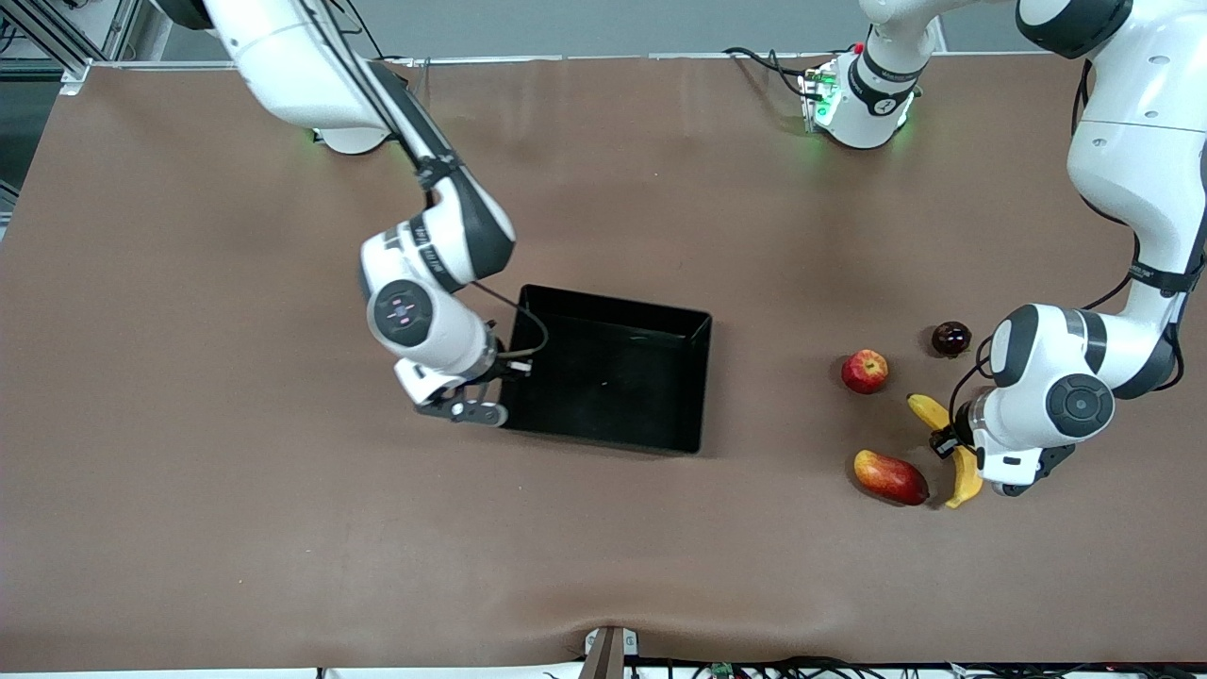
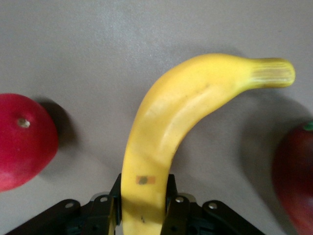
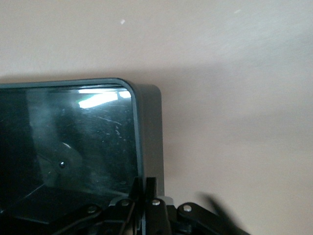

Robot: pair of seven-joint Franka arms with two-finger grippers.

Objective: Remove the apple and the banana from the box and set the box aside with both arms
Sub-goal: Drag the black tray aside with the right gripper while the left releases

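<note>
The black tray [image 1: 613, 377] lies mid-table and is empty. My right gripper [image 1: 507, 370] is shut on the tray's wall at the right arm's end; the right wrist view shows my right gripper [image 3: 145, 193] pinching the thin wall [image 3: 149, 127]. My left gripper [image 1: 946, 443] is shut across the middle of the yellow banana [image 1: 964, 476], which is low at the table. In the left wrist view my left gripper [image 2: 144, 210] clamps the banana [image 2: 166, 122]. The small red apple [image 1: 865, 371] sits on the table between the tray and the banana.
A red-and-yellow mango [image 1: 890, 476] lies beside the banana, its red end in the left wrist view [image 2: 296, 176]. A dark round fruit [image 1: 950, 338] sits farther from the front camera. A pinkish-red round fruit [image 2: 22, 142] lies close by the banana, hidden under the left arm in the front view.
</note>
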